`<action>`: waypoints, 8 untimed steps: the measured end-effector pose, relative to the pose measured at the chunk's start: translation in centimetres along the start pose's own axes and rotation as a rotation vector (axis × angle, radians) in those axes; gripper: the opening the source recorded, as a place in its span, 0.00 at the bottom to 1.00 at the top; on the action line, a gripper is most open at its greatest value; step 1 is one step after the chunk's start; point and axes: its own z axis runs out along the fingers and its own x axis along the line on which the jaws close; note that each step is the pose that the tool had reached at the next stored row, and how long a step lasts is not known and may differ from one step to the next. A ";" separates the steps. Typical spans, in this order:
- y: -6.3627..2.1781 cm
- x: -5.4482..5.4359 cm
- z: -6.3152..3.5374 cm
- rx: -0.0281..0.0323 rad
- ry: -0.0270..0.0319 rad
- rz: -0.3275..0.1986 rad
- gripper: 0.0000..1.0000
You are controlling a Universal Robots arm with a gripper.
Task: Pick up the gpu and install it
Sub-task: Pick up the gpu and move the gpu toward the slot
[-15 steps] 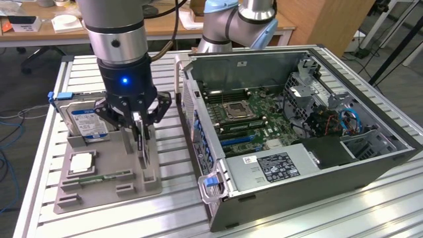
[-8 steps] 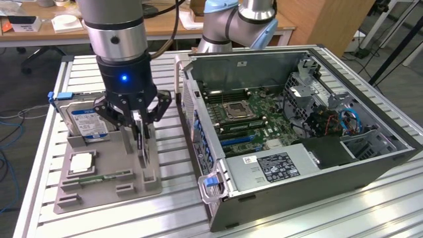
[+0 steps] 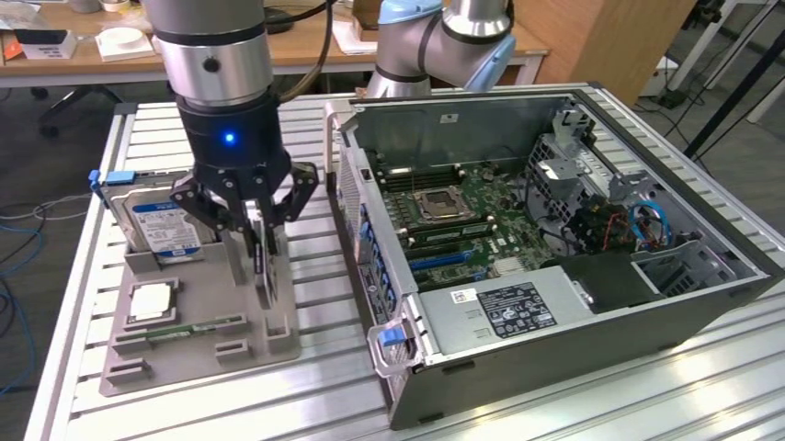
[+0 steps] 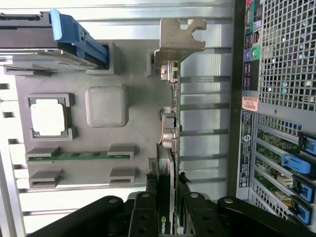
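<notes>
I see the claw closed on the gpu, one black finger against each face. The card runs edge-on away from the claw, its silvery bracket at the far end. To one side of the claw lies the grey holder with a processor, a memory stick and a hard drive. On the other side stands the computer case.

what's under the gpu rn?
The grey parts tray on the slatted table. The gpu stands on edge above it, gripper closed on its upper edge. The slot directly below is covered by the card.
</notes>
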 end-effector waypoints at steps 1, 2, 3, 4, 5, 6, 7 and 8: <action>-0.01 0.0 -0.11 0.0011 -0.0001 0.000 0.26; -0.02 0.0 -0.21 0.0020 -0.0001 0.000 0.26; -0.04 0.0 -0.29 0.0030 -0.0002 0.000 0.26; -0.05 0.0 -0.38 0.0039 -0.0003 0.000 0.26; -0.05 0.0 -0.46 0.0048 -0.0004 0.000 0.26; -0.06 0.0 -0.53 0.0057 -0.0004 0.000 0.26; -0.07 0.0 -0.61 0.0066 -0.0005 0.000 0.26; -0.07 0.0 -0.65 0.0073 -0.0006 0.000 0.26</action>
